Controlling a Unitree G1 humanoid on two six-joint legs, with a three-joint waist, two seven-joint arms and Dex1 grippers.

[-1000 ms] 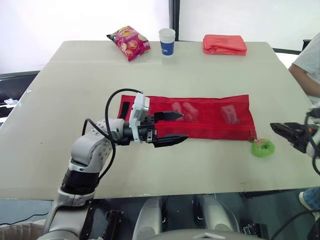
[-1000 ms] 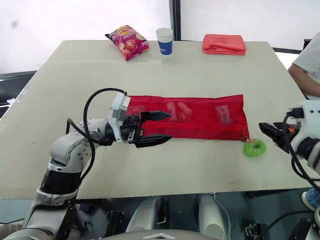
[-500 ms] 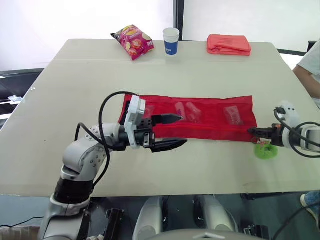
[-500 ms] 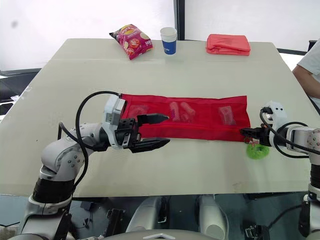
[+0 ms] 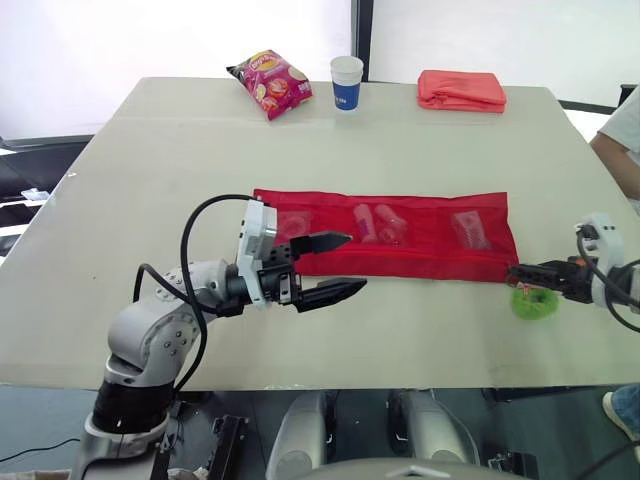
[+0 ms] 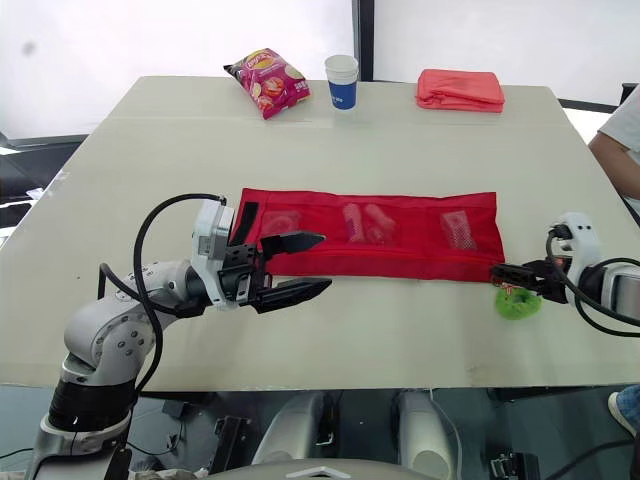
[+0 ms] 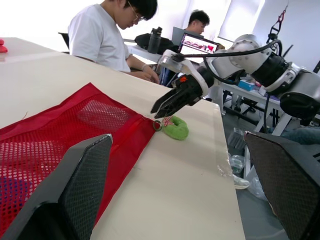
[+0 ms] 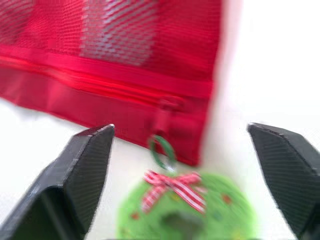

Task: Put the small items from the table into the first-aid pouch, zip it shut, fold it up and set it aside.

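1. While the red pouch (image 5: 430, 255) lies flat across the middle of the table (image 5: 130, 180), small items (image 5: 380, 222) show through its mesh.
2. Left gripper (image 5: 356, 262) hovers at the pouch's lower-left part with its fingers spread wide, one over the mesh and one over bare table.
3. Right gripper (image 5: 515, 271), at the right of the frame, points at the pouch's lower-right corner beside a green charm (image 5: 531, 301). Its fingers (image 8: 85, 175) seem parted and grasp nothing.
4. Zip pull (image 8: 162, 117) sits at that corner, linked to the charm.
5. Bare tabletop runs along the left, the bottom edge, and below the top row: snack bag (image 5: 272, 83), cup (image 5: 346, 82), folded cloth (image 5: 462, 89).
6. A person (image 5: 622, 140) sits at the right edge.
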